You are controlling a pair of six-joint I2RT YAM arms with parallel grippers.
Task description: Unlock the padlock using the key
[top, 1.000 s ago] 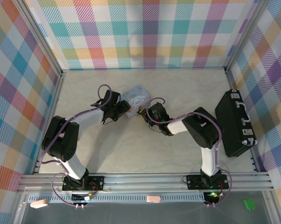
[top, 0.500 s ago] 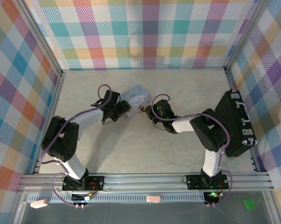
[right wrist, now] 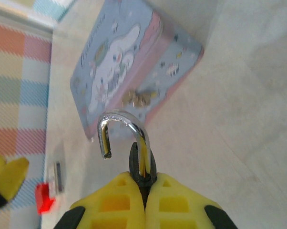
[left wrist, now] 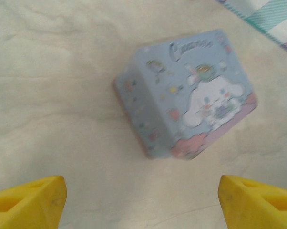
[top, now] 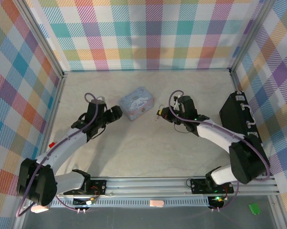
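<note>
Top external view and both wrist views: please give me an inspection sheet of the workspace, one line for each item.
surface: pale marbled table, no spills seen.
job's things: padlock apart from the tin box; shackle open at one end.
clutter: black case at the table's right edge.
grippers: left gripper open, facing the tin box without touching it; right gripper shut on the padlock.
cables: purple cables loop off both arms.
surroundings: plaid walls; metal rail at the near edge.
</note>
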